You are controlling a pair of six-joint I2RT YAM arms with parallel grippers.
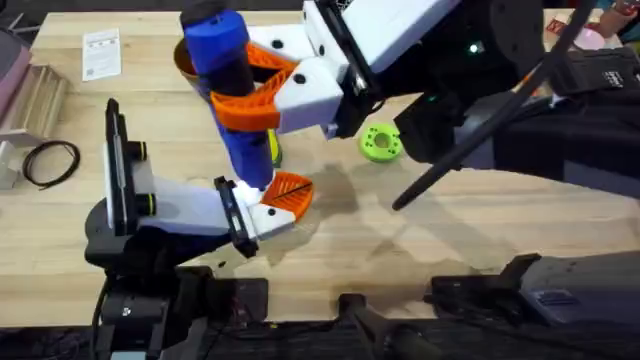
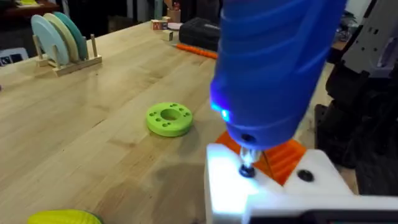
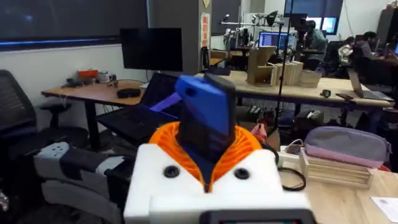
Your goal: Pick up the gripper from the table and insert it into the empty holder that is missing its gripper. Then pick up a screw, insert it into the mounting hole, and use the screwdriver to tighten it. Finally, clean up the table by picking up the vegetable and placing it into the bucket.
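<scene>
At the far left of the table [image 1: 420, 240] a white paper card [image 1: 101, 52] lies flat, with a loop of black cable [image 1: 50, 162] nearer and further left. The left gripper [image 1: 262, 207] sits low at centre-left, its white holder [image 1: 265, 225] bearing the orange gripper [image 1: 288, 191] between its fingers; how wide those fingers stand cannot be told. Just above it the blue screwdriver [image 1: 232, 85] stands nearly upright, its bit [image 2: 247, 163] pressed onto the holder's white top and a white light glowing at its tip. The right gripper [image 1: 262, 88], reaching in from the right, is clamped around the screwdriver's body with its orange pads [image 1: 250, 110] on either side. Behind the screwdriver, the olive-gold bucket [image 1: 183, 60] peeks out at the far side, and a sliver of the yellow vegetable [image 1: 274, 148] shows beside the shaft. To the right lies a flat green disc [image 1: 380, 141], well apart from the holder.
</scene>
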